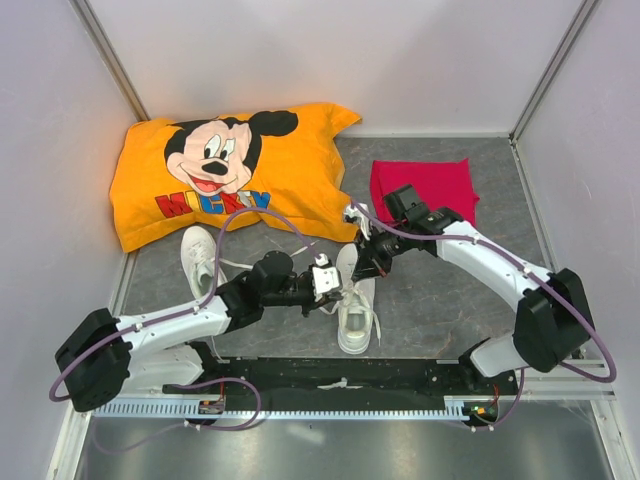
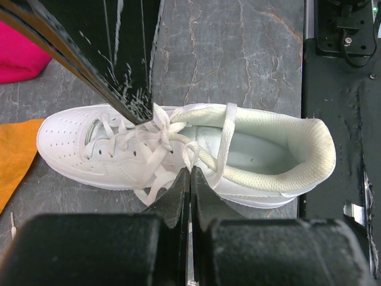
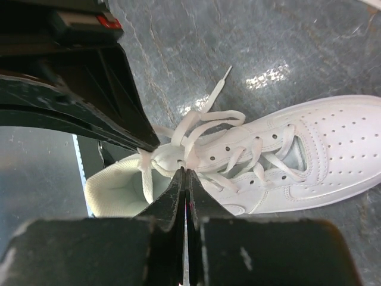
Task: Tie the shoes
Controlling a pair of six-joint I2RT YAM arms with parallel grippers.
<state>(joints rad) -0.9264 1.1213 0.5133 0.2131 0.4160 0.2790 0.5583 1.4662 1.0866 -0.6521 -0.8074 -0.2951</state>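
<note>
Left hand [image 2: 190, 173] has its two fingers pressed together, the tips set against the laces [image 2: 158, 128] at the near side of the shoe [image 1: 355, 318]; whether a strand is caught between them cannot be told. Right hand [image 3: 184, 173] is likewise pressed shut, its tips touching the knotted bunch of laces over the tongue, and no strand can be seen between its fingers either. The two hands meet over the shoe from opposite sides, the left from 9 o'clock and the right from 1 o'clock in the top view. The shoe stands upright on the grey worktop [image 1: 440, 300] just in front of the arm bases, heel toward 6 o'clock and toe toward 12 o'clock, with loose lace ends trailing off its side. A second shoe [image 1: 200, 255] lies apart at 9 o'clock of the first, beside the left arm. An orange cartoon-mouse cushion [image 1: 290, 170] rests at 11 o'clock, and a folded red cloth [image 1: 425, 185] at 1 o'clock.
</note>
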